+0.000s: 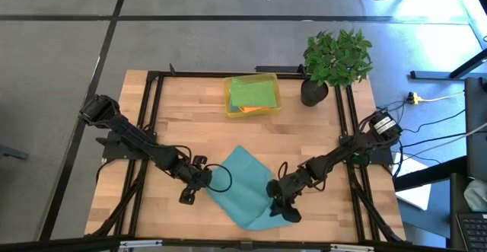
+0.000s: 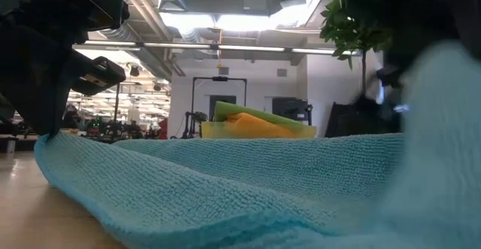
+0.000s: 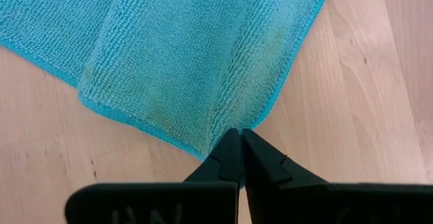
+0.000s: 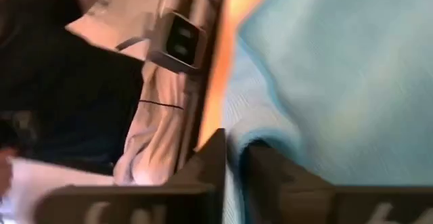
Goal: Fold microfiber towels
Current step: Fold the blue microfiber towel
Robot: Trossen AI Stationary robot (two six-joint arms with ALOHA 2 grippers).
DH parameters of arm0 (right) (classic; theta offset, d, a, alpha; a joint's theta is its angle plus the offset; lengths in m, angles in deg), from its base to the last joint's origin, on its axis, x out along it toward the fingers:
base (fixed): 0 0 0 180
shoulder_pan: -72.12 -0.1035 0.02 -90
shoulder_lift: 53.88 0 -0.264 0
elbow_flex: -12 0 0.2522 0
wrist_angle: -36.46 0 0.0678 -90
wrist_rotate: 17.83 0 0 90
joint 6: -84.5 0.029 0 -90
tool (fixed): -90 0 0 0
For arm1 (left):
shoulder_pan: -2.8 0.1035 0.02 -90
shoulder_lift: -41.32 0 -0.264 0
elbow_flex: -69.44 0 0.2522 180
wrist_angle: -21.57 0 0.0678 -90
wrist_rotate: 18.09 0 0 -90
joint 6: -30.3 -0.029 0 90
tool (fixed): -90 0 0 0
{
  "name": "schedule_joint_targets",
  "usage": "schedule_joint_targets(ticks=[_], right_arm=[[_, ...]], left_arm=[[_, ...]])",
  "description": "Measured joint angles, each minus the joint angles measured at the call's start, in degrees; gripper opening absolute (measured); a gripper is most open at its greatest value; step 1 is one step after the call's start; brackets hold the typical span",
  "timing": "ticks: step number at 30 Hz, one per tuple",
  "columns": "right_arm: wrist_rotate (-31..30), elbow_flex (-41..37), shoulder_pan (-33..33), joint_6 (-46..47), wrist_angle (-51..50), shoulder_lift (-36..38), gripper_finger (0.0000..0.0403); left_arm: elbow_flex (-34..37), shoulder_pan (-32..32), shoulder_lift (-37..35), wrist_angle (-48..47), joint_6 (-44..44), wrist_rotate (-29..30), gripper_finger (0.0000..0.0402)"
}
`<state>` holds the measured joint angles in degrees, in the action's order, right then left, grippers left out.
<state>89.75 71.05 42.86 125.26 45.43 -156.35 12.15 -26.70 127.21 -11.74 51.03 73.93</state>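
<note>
A teal microfiber towel [image 1: 242,185] lies as a diamond on the wooden table near its front edge. Ridges run across it [image 2: 248,174]. My left gripper [image 1: 202,182] is shut at the towel's left corner. My right gripper [image 1: 277,200] is at the towel's right side, its fingers closed on the cloth there. That side of the cloth rises up close and blurred in the low view [image 2: 440,129]. A green towel [image 1: 253,92] lies on an orange towel [image 1: 251,110] inside the yellow bin [image 1: 274,106] at the back. My left gripper pinches the towel's left corner [image 3: 245,128] between its two fingertips, coming slanting down from the table's left. The corner is raised slightly [image 2: 46,140]; the cloth beyond it lies on the table in a soft ridge. My right gripper has the towel's hemmed right edge [image 4: 252,143] between its two fingers [image 4: 215,158], which stand a narrow gap apart with cloth filling it. It comes slanting down from the table's right. One layer or several, I cannot tell. The cloth there is raised off the table.
A potted plant [image 1: 335,60] stands at the back right beside the bin. A black frame [image 1: 152,115] runs along the table's edges. Bare wood [image 1: 190,130] lies between the towel and the bin. Cables [image 1: 426,122] trail off to the right of the table.
</note>
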Motion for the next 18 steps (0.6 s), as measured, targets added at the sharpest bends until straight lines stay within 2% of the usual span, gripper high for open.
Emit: schedule_joint_targets(ticks=[3, 9, 13, 18], right_arm=[[0.5, 2.8, -0.4, -6.6, -2.2, 0.0, 0.0009], [-0.3, 11.4, -1.5, -16.5, -15.5, 0.0, 0.0006], [-6.2, 20.5, -2.3, -22.1, -34.4, 0.0, 0.0005], [-17.2, 32.2, -3.7, -25.8, -56.9, 0.3, 0.0004]], left_arm=[[0.0, 0.0, 0.0, 0.0, 0.1, 0.0, 0.0000], [0.0, 0.0, 0.0, 0.3, 0.6, -0.1, 0.0000], [-0.2, 0.0, 0.0, 0.6, 0.0, 0.4, 0.0000], [-1.9, -0.1, -1.8, 0.2, -2.2, 3.6, 0.0000]])
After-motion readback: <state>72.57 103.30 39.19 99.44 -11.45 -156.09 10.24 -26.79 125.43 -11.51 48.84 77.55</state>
